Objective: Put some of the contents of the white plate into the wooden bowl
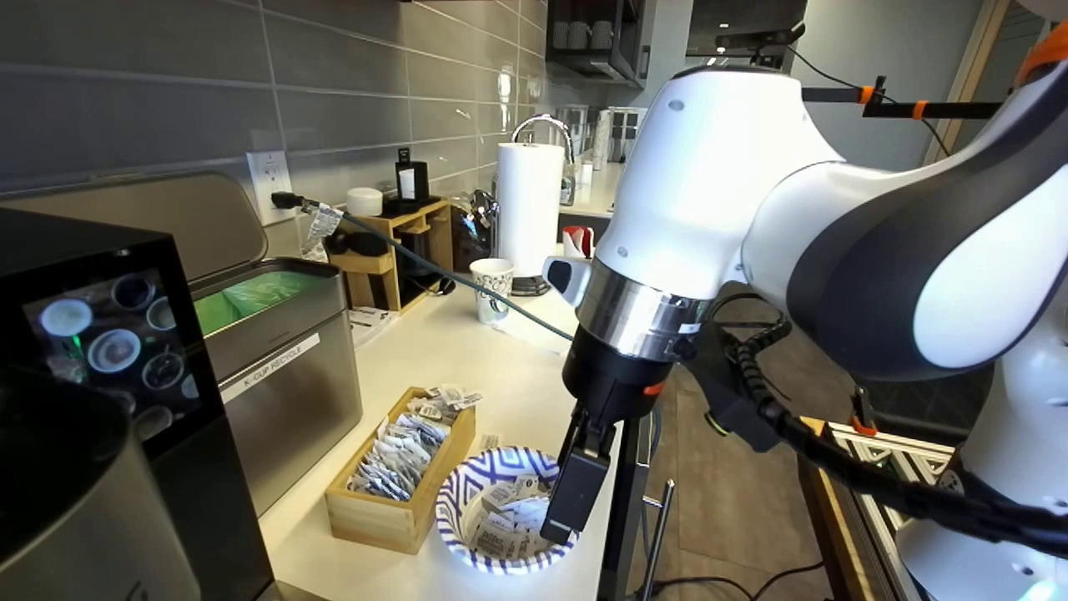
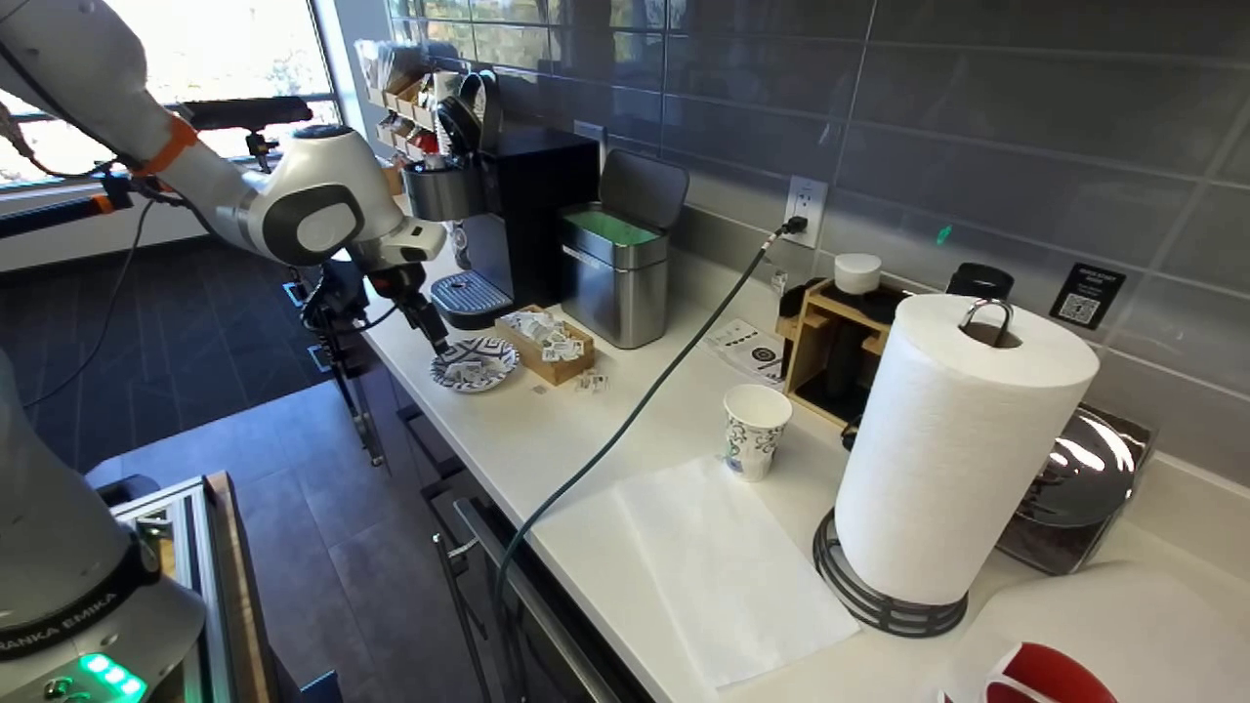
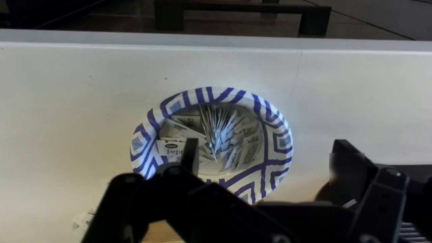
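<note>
The tool (image 3: 266,150) is held wide and empty over the white plate (image 1: 450,505), presumably so that the packets (image 3: 242,135) heaped in it can be straddled. The wooden box (image 1: 371,519) is placed just beside the plate, probably for easy transfer.

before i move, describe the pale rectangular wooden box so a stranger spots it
Along the grey tiled wall runs a white countertop. Beside its silver metal bin sits the rectangular, pale wooden box of paper packets. Straight sides distinguish it from the round blue-patterned plate alongside.
</note>
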Robot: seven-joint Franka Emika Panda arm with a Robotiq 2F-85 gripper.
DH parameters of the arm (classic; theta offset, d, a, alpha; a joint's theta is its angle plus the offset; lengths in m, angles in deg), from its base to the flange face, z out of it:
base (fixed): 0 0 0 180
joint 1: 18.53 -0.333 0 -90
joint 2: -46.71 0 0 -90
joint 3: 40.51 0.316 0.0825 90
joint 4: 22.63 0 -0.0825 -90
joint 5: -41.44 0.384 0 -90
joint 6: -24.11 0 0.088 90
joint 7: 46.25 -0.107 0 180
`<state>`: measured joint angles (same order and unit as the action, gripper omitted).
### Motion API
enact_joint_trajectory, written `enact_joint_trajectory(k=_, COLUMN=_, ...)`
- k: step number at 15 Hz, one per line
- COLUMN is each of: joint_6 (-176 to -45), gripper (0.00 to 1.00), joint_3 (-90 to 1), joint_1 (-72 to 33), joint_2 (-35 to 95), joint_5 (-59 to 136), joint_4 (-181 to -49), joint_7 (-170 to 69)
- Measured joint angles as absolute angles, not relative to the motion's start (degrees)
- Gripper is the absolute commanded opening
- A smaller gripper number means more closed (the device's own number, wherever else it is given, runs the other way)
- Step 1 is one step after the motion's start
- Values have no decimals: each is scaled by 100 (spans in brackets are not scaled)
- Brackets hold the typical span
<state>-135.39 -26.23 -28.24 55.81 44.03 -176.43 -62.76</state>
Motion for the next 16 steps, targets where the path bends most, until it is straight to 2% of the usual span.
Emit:
enact_joint_trajectory(k=4, joint_6=-13579, gripper=99, joint_3=-2650, joint_1=-2574, joint_2=5217, joint_5=3845, joint_4=-17428, joint_7=-6519)
enact_joint_trajectory(k=7, joint_6=-13579, gripper=88, joint_3=-2721, joint_1=-2477, joint_2=4988, joint_5=3519, joint_4=-17277, joint_7=-6751)
enact_joint_trajectory(k=8, joint_6=-13579, gripper=88, joint_3=-2746, joint_1=-2476, joint_2=4921, joint_5=3453, joint_4=-17236, joint_7=-6811)
enact_joint_trajectory(k=9, joint_6=-13579, gripper=80, joint_3=-2766, joint_1=-2477, joint_2=4854, joint_5=3390, joint_4=-17191, joint_7=-6872)
enact_joint_trajectory(k=10, joint_6=-13579, gripper=84, joint_3=-2781, joint_1=-2482, joint_2=4789, joint_5=3346, joint_4=-17147, joint_7=-6931)
enact_joint_trajectory(k=16, joint_6=-13579, gripper=80, joint_3=-2834, joint_1=-2506, joint_2=4476, joint_5=3075, joint_4=-16932, joint_7=-7295)
